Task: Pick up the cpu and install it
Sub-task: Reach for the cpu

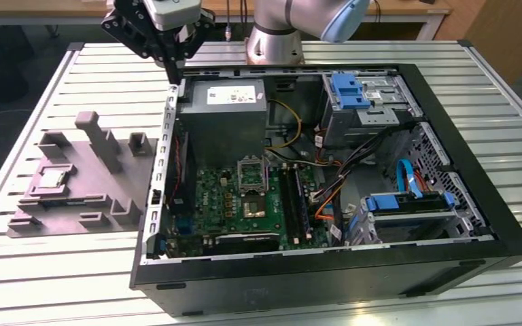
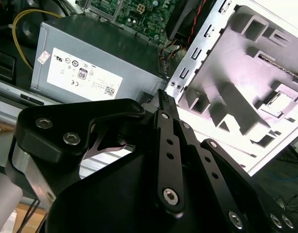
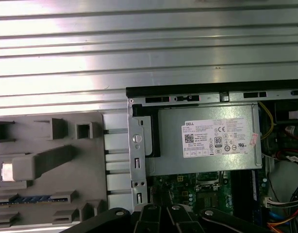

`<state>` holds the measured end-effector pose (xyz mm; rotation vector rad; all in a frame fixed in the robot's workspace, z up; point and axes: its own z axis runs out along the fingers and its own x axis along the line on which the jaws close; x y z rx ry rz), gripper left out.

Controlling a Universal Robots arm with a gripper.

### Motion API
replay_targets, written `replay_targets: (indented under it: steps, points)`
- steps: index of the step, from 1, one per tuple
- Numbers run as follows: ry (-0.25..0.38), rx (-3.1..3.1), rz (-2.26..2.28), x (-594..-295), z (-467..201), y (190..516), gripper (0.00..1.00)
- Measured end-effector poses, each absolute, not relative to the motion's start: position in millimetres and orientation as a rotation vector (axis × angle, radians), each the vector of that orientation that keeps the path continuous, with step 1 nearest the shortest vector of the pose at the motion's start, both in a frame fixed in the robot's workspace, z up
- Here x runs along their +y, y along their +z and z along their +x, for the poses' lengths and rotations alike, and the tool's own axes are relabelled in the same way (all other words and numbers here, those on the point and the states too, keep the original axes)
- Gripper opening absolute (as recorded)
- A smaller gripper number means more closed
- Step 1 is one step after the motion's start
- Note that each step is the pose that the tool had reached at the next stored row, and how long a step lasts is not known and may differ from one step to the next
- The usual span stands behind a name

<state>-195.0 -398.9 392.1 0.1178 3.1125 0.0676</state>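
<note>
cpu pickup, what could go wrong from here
The pincer hangs close above the case's metal side wall, so a low move could clip it. The cpu lies flat in a recess of the grey fixture beside raised posts, which the pincer might strike coming down.

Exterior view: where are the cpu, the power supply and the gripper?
cpu (image 1: 51,178), exterior view, its metal top.
power supply (image 1: 229,129), exterior view, its grey top face.
gripper (image 1: 171,66), exterior view, between its fingertips.
</note>
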Motion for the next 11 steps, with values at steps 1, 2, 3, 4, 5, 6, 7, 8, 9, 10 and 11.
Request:
replay_targets:
  steps: [1, 2, 3, 4, 5, 6, 7, 8, 9, 10, 11]
  points:
    - [0.068, 3.113, 0.118, -398.9, -195.3, 392.1, 0.11]
    - [0.068, 3.113, 0.118, -398.9, -195.5, 392.1, 0.11]
    - [0.068, 3.113, 0.118, -398.9, -195.8, 392.1, 0.11]
    - [0.068, 3.113, 0.118, -398.9, -196.1, 392.0, 0.11]
    - [0.068, 3.113, 0.118, -398.9, -196.5, 392.0, 0.11]
    - [0.068, 3.113, 0.118, -398.9, -196.8, 392.0, 0.11]
    - [0.068, 3.113, 0.118, -398.9, -197.0, 391.9, 0.11]
    - [0.068, 3.113, 0.118, -398.9, -197.4, 391.9, 0.11]
    - [0.068, 3.112, 0.118, -398.9, -197.8, 391.9, 0.11]
    - [0.068, 3.113, 0.118, -399.0, -198.3, 391.8, 0.11]
    - [0.068, 3.113, 0.118, -399.0, -198.9, 391.9, 0.11]
